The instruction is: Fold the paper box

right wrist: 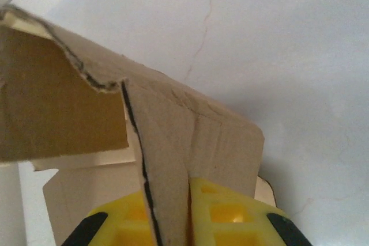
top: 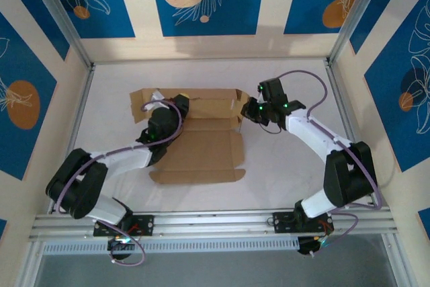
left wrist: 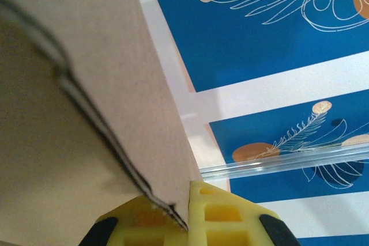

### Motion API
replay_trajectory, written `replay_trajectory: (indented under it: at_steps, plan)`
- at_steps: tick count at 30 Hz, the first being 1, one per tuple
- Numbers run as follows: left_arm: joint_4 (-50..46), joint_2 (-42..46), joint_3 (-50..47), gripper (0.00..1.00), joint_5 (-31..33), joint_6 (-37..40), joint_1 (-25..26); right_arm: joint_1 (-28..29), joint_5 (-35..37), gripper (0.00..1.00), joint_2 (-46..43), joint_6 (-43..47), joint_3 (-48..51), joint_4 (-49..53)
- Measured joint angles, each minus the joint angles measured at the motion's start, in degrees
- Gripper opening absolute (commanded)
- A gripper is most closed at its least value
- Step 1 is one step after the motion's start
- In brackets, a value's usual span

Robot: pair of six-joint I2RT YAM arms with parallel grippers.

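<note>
Arms [top: 127, 159] partly cover paper box [top: 201, 156]; left gripper [left wrist: 183, 220] and right gripper [right wrist: 185, 203] each pinch a flap.

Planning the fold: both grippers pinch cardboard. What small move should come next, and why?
Probably swing the end flap pinched by the right gripper inward while the left gripper holds the far wall upright: both are shut on the paper box, whose near part lies flat.
</note>
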State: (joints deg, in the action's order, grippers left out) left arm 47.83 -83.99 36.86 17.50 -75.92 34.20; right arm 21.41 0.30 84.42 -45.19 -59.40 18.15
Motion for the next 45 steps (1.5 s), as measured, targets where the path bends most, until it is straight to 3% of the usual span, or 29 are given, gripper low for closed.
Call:
replay_trajectory:
  at_steps: [9, 20, 27, 30, 34, 39, 45]
  plan:
    - [12.52, -2.71, -6.43, 0.0, -1.22, 1.49, 0.28, 6.14, 6.67, 0.21, -11.43, 4.13, 15.39, -12.7]
    - [14.36, -3.41, -9.25, 0.0, -0.9, 1.49, 0.57, 9.33, 9.6, 0.24, -8.17, 4.22, 19.1, -16.9]
    - [13.68, -1.55, -10.58, 0.0, -0.9, 1.57, 0.59, 9.33, 8.26, 0.38, -12.48, 9.38, 19.02, -16.0]
    - [12.61, -0.28, -10.62, 0.0, -0.92, 2.36, 0.59, 7.23, 6.43, 0.35, -19.43, 12.0, 18.88, -15.15]
    - [12.55, 0.22, -10.62, 0.0, -0.92, 3.06, 0.59, -1.75, 5.86, 0.29, -24.44, 10.82, 16.24, -12.17]
    - [12.17, 0.22, -10.62, 0.0, -0.94, 3.04, 0.59, -11.47, 3.93, 0.24, -12.57, 8.39, 8.04, -6.03]
    - [11.63, 0.26, -10.62, 0.0, -0.94, 3.06, 0.59, -12.39, -1.6, 0.23, 7.78, 8.07, -1.79, 0.24]
